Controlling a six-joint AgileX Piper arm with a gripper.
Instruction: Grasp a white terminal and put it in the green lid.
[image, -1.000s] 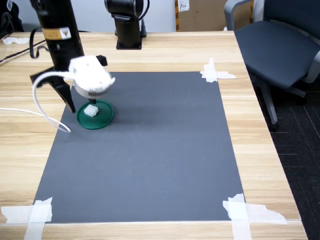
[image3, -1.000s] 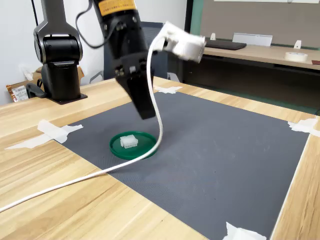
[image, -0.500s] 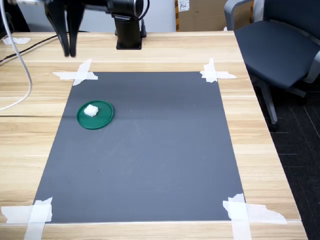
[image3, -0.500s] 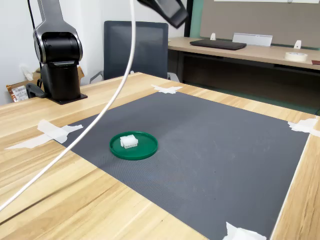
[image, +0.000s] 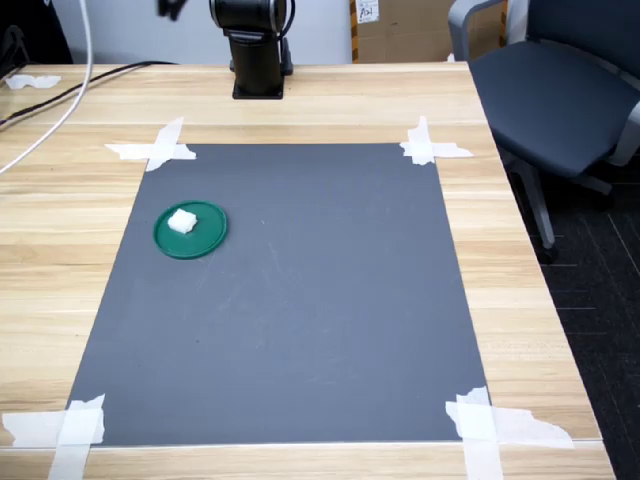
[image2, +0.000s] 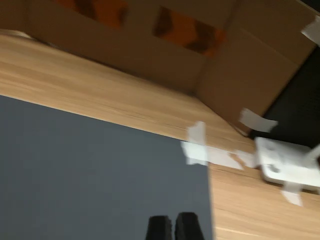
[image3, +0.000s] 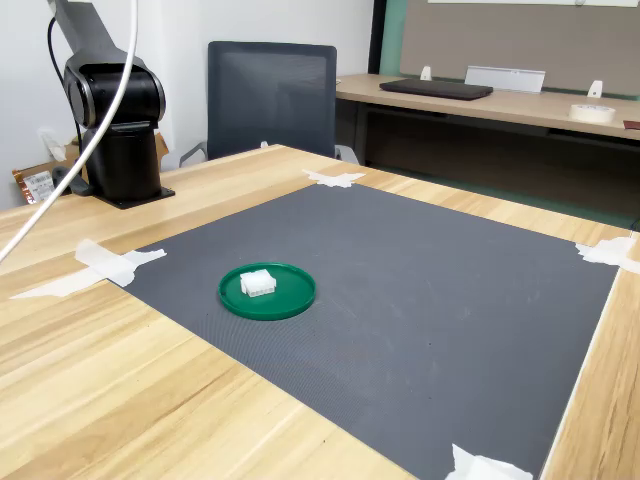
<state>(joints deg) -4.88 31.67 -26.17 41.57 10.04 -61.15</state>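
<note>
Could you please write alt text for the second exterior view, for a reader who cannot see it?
A small white terminal sits inside a round green lid on a dark mat taped to a wooden table. The arm's black base stands at the back; no gripper is visible.

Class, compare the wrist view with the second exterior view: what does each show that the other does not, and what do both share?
Only the wrist view shows the end effector, fingertips nearly together. Only the second exterior view shows the green lid with the white terminal lying in it, the arm's black base and an office chair. Both show the dark mat, its taped corners, the wooden table and a cardboard box past the table edge.
</note>
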